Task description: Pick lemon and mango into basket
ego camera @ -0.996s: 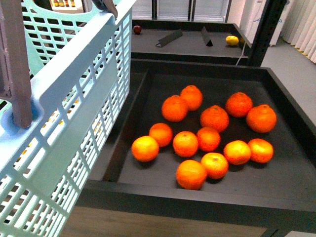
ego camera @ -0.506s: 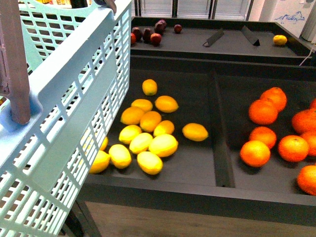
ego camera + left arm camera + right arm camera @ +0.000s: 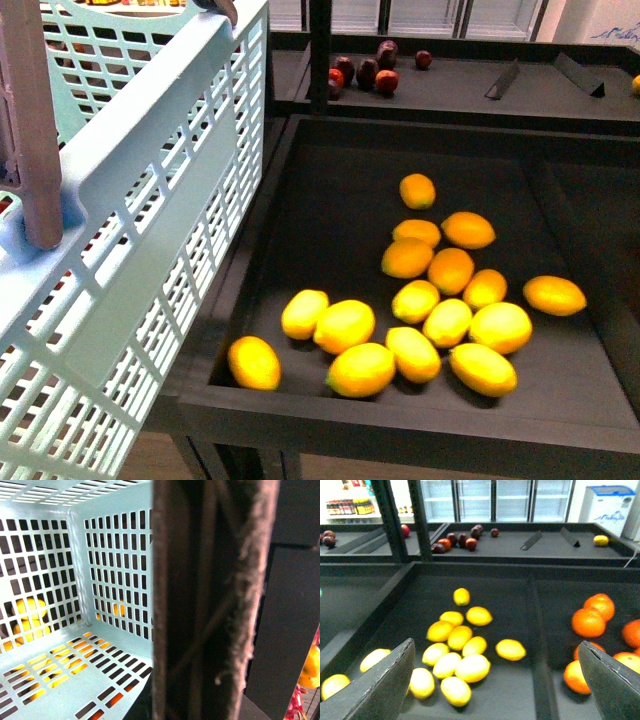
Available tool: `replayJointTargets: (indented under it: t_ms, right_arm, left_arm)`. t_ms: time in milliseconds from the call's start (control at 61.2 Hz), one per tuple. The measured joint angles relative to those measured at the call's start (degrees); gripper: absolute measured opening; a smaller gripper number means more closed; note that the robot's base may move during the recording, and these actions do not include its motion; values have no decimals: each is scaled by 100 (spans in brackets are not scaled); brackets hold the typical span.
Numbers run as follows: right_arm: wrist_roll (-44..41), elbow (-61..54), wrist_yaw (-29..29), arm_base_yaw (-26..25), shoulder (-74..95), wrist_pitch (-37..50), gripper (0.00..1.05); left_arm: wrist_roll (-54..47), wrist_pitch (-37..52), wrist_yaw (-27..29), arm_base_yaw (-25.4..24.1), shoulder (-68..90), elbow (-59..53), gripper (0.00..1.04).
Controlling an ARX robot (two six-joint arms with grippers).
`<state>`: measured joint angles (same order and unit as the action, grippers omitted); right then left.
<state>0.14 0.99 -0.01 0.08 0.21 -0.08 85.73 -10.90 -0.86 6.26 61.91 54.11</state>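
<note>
Basket: the light turquoise basket [image 3: 150, 200] is filling the left of the front view, tilting, its brown handle [image 3: 30, 130] standing across the near corner.
Lemons: the lemons [image 3: 345, 325] are lying loose in a black bin [image 3: 400, 420], just beside the basket's slotted wall.
Right gripper: the right gripper [image 3: 496, 645] is hovering above the lemons with jaws spread wide, gripping nothing.
Left gripper: the handle is blocking the left wrist camera, as the gripper is holding it.
In the way: the basket wall is standing beside the bin's left edge; a raised divider [image 3: 537, 645] is separating lemons from oranges [image 3: 589, 622].
Beyond: dark red fruits [image 3: 365, 72] are sitting on the rear shelf behind a black post [image 3: 320, 50].
</note>
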Motion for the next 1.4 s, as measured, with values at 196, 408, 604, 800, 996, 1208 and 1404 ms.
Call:
replayJointTargets:
  t_ms: [196,408,604,800,996,1208,1404]
  right_arm:
    - [2,0,7,0,2,0,96]
    - [0,0,7,0,7,4,96]
    - [0,0,15,0,0,0,96]
    - [2,0,-24,-4,0,0,96]
    - [0,0,-20,-4,0,0,96]
    - [0,0,0,-4,0,0,96]
    - [2,0,0,-4,0,0,96]
  left_arm:
    - [2,0,-17,0,2,0,5]
    - [0,0,17,-2,2,0,5]
    - [2,0,-13,0,2,0,5]
    - [-109,0,190,-70,4,0,5]
    - [-31,0,-50,-11,2,0,5]
    - [-2570,-931,-881,352,1067,1132,5]
    - [-3755,-852,-623,1274,2879,2133,5]
